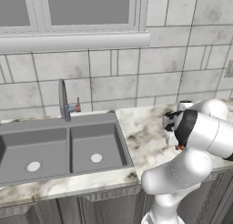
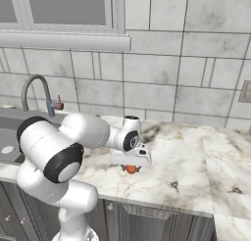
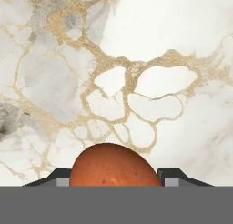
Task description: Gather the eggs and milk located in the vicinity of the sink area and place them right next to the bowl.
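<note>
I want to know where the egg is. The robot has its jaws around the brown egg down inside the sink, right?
Not quite. The jaws are around the brown egg, but it is on the marble counter to the right of the sink, not inside it. The right base view shows the gripper at the counter, and the hand view shows marble behind the egg.
</note>
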